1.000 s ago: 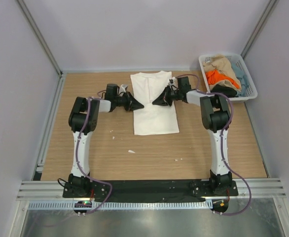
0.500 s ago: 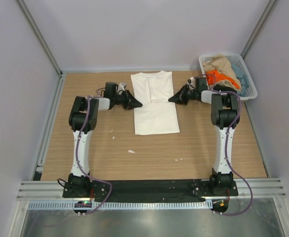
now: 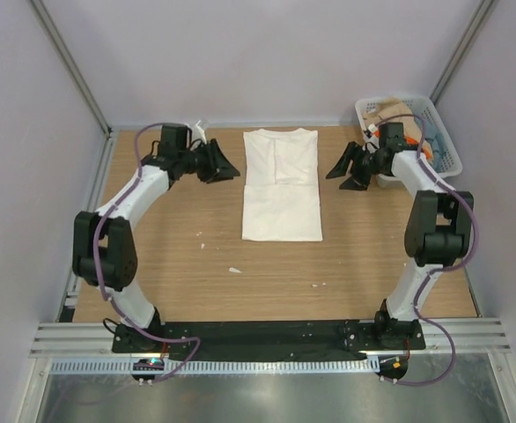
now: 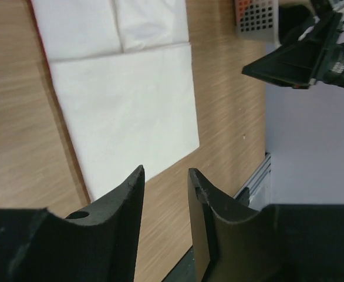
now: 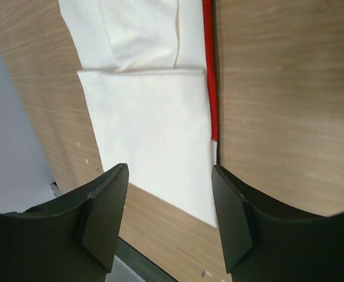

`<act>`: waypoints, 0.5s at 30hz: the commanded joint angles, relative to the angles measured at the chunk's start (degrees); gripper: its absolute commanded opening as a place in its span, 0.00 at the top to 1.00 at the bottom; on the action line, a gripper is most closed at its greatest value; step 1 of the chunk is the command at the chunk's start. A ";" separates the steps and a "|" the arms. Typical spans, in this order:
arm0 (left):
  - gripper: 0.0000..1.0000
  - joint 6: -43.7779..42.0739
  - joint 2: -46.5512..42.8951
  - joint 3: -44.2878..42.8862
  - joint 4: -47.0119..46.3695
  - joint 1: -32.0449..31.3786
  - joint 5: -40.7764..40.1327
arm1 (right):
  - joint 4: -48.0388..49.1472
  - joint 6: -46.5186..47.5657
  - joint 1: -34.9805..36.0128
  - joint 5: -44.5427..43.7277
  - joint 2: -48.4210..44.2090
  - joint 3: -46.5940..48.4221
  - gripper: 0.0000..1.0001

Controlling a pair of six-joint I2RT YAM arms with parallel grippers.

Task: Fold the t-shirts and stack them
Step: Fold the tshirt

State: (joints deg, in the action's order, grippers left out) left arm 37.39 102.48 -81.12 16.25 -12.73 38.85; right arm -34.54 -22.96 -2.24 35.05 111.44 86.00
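Both my arms reach out over the light wooden tabletop (image 3: 196, 282), one on each side of the white cloth t-shirt (image 3: 281, 185).

Shirt: lies flat on the far half of the table, about midway between the side walls. It is folded into a long narrow rectangle with the collar end toward the back wall. A crosswise fold edge runs over it roughly halfway along, and the upper half shows a lengthwise crease. In my right wrist view a thin red strip (image 5: 207, 59) runs along one long edge of the cloth.

My left gripper (image 3: 225, 167): near the shirt's left edge, level with its upper half, apart from the cloth. Its fingers (image 4: 122, 205) stand parted by a narrow gap with nothing between them; shirt and bare wood show past the tips.

My right gripper (image 3: 346, 172): off the shirt's right edge, between the shirt and the white plastic lattice basket (image 3: 445, 150), clear of the cloth. Its fingers (image 5: 107, 211) are spread wide and hold nothing.

Basket: far right corner of the table, partly hidden by my right forearm. A tan cloth garment (image 3: 390, 110) is heaped inside.

Small white flecks (image 3: 234, 270) lie on the wood nearer my bases.
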 commanded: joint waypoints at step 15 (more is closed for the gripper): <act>0.47 20.00 -9.67 32.17 -5.87 -10.21 -17.75 | 9.49 -6.47 7.69 -0.16 -21.61 -37.29 0.34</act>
State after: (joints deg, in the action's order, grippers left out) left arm 52.25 92.53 -46.81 16.64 -22.44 24.21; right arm -30.46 -26.61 4.69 34.37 92.95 50.94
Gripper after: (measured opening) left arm 0.529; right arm 0.658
